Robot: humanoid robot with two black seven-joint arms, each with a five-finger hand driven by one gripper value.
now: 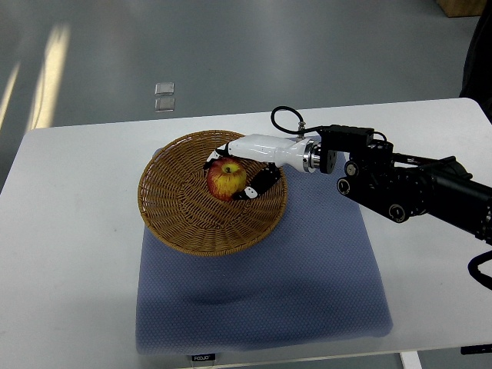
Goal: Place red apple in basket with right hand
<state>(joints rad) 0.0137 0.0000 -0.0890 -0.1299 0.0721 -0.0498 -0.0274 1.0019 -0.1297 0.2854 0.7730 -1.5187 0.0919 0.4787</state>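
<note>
apple [226,180] sits inside the wicker basket [184,223], in its upper right part, red with a yellow patch facing the camera. right hand [244,167] is in the basket with it, white shell and black-tipped fingers open around the fruit: one set of fingers [218,156] curls over the top left of the apple, another finger [257,184] hooks round its lower right side, but the hand is not holding the apple. can't tell whether the apple rests on the basket floor or is just above it. right arm [400,184] comes in from the right edge of the frame, black links and joints, silver wrist coupling, a black cable [286,117] looping above the wrist. basket is round, brown, shallow, and sits at centre left of the frame, its lower half on a blue-grey mat [307,284] and its upper rim over the bare white table [69,231]. mat covers the lower middle of the tabletop and has a small dark label [202,357] at its bottom edge. grey floor fills the top of the frame, with two small pale squares [164,96] on it just above the table's far edge. dark shape at the upper right edge of the frame, too cropped to identify.
</note>
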